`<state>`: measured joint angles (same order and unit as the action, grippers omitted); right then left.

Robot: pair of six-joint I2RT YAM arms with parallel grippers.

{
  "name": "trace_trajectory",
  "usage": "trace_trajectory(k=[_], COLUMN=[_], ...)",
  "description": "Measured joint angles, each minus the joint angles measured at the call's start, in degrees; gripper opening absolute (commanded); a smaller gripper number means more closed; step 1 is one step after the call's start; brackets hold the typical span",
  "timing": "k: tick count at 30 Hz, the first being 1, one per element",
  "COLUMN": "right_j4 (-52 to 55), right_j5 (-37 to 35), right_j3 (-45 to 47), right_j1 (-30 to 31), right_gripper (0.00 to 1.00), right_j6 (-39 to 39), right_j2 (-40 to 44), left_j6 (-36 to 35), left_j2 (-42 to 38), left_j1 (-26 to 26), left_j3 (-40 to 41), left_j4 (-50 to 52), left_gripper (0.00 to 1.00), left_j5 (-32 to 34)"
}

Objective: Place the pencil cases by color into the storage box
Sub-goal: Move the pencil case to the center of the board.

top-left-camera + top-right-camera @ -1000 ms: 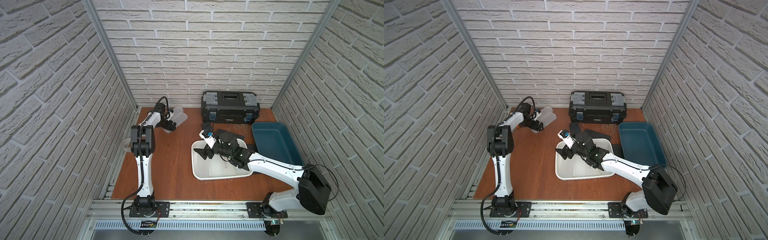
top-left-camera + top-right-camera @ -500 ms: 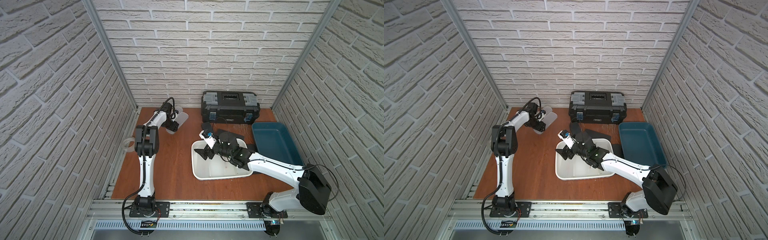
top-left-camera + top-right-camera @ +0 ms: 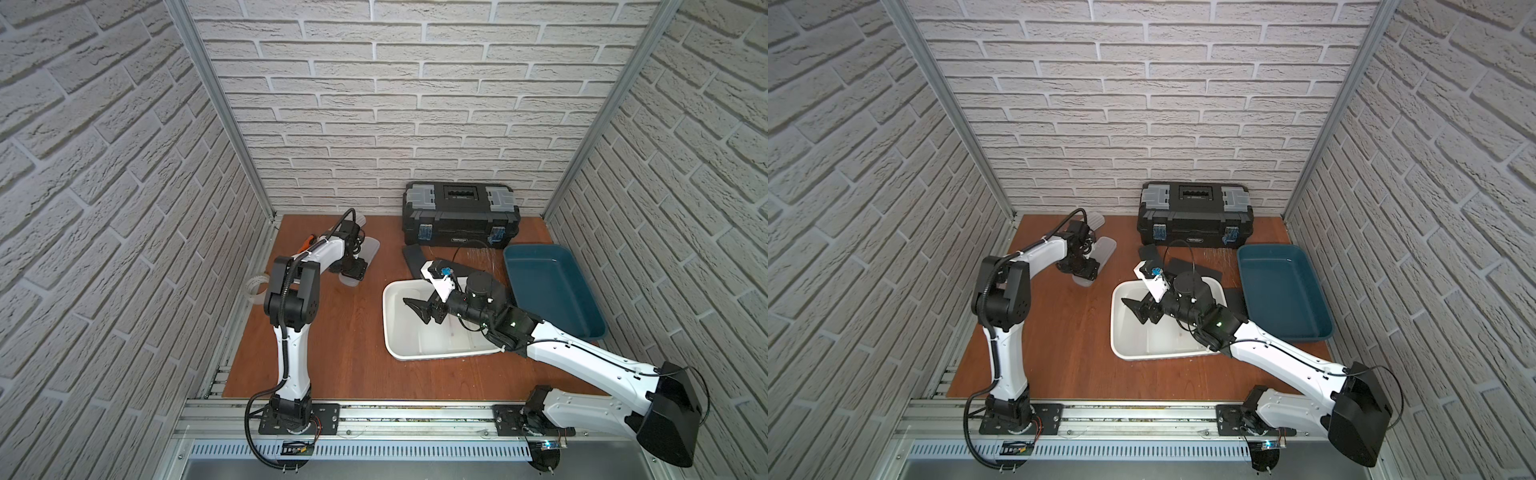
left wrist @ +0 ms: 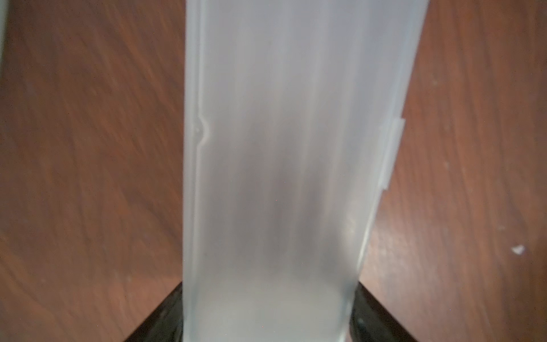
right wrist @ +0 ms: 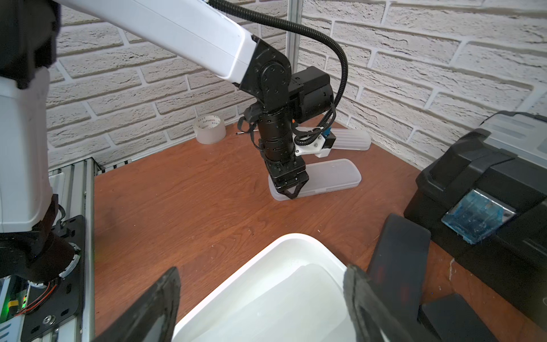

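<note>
A frosted white pencil case (image 3: 369, 248) (image 3: 1105, 249) lies on the table at the back left. My left gripper (image 3: 353, 271) (image 3: 1086, 272) (image 4: 269, 325) points down on its near end, shut on it, with one finger on each long edge (image 5: 291, 192). A second frosted case (image 5: 349, 139) (image 3: 1096, 218) lies behind it by the wall. My right gripper (image 3: 419, 307) (image 3: 1138, 309) (image 5: 262, 272) hangs open over the white storage box (image 3: 390, 332) (image 3: 1117, 332), where a frosted case (image 5: 281, 302) lies flat. Black cases (image 3: 413, 257) (image 5: 396, 257) lie behind that box.
An empty teal box (image 3: 552, 291) stands at the right. A black toolbox (image 3: 459, 216) sits against the back wall. A clear tape roll (image 3: 255, 286) (image 5: 208, 128) and an orange-handled screwdriver (image 3: 309, 240) lie at the left edge behind my left arm.
My left gripper has closed on the frosted case and its arm has swung a little to the right. The right arm has moved a little up and to the right.
</note>
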<state>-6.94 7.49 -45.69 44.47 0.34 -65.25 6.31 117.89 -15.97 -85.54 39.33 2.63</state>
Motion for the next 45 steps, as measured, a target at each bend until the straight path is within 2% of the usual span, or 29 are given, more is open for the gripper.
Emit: trace_trajectory(k=[7, 10, 14, 17, 21, 32, 42, 45], right_j4=[0.6, 1.2, 2.2, 2.8, 3.2, 3.1, 2.9, 2.9], right_j5=[-0.1, -0.2, -1.3, -2.3, -3.5, -4.8, -4.7, -4.7], right_j3=[0.3, 0.3, 0.3, 0.4, 0.4, 1.2, 1.2, 1.2], right_j1=[0.0, 0.0, 0.0, 0.0, 0.0, 0.0, 0.0, 0.0], right_gripper=[0.86, 0.86, 0.86, 0.86, 0.86, 0.86, 0.86, 0.86], right_j6=[1.8, 2.4, 2.7, 2.7, 2.7, 2.7, 2.7, 2.7], right_j2=[0.5, 0.3, 0.2, 0.3, 0.6, 0.8, 0.1, -0.1], left_j6=[10.3, 13.3, 15.4, 15.5, 14.6, 10.1, 5.8, 5.2], left_j2=[-11.8, -13.7, -13.5, -12.6, -10.5, -3.7, 0.9, 3.1], left_j1=[-6.4, -9.0, -10.6, -10.8, -10.7, -6.4, -5.2, -4.9], left_j3=[18.0, 20.7, 21.0, 19.4, 15.8, 5.0, -2.6, -5.3], left_j4=[-6.7, -8.4, -8.4, -6.9, -4.2, 1.3, 1.5, 1.4], left_gripper=[0.73, 0.77, 0.89, 0.95, 0.98, 0.98, 0.98, 0.94], left_j5=[1.3, 2.8, 4.2, 4.7, 6.2, 7.8, 5.0, 4.3])
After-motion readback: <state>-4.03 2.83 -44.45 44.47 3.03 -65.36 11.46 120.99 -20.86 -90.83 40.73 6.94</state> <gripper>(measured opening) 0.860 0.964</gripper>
